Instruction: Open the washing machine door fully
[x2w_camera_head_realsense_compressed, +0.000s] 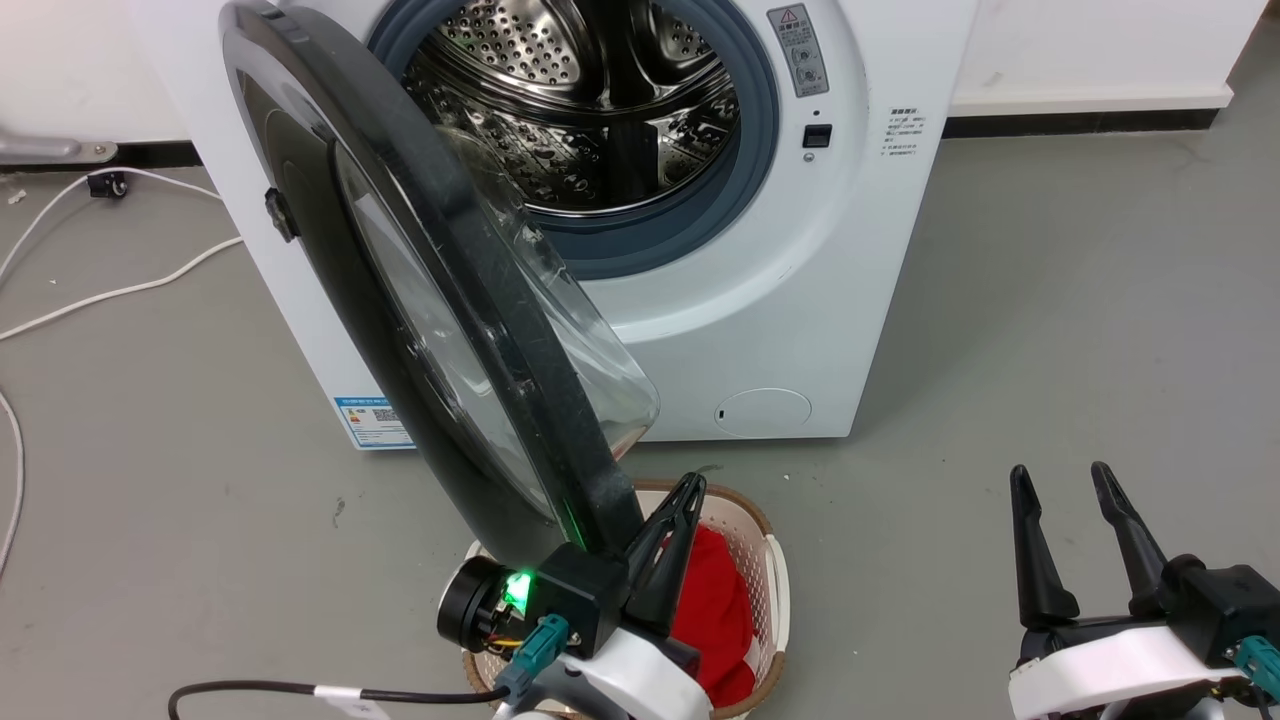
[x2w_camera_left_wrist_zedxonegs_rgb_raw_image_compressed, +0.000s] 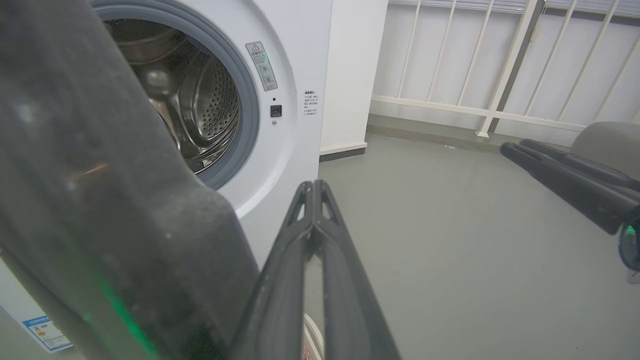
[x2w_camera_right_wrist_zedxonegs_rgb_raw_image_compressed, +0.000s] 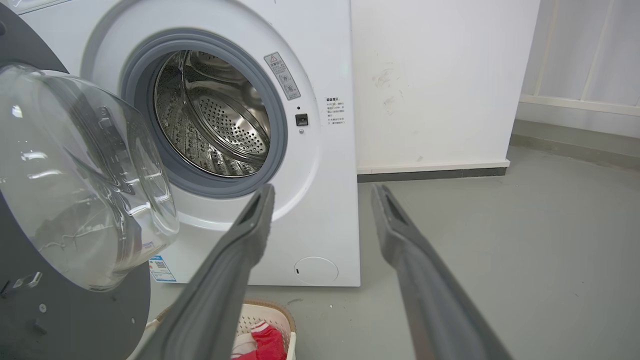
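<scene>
The white washing machine is the biggest thing in front of me. It stands on the grey floor, and I can see right into its shiny steel drum, which has a blue-grey rubber ring around it.

The washing machine door is open. It hangs from the machine's left side and sticks out toward me, so I see its black edge. Its clear glass bowl points to the right. The door's bottom edge is above a pale basket on the floor.

My left hand is just beside the bottom of the door, on its right side. Its two fingers are pressed together with nothing between them (I cannot tell if the hand touches the door).

My right hand is well away, low on the right, with its fingers spread apart and holding nothing.

A red cloth lies in the basket. A small round flap sits low on the machine's front, and a blue sticker is at its bottom left corner.
</scene>
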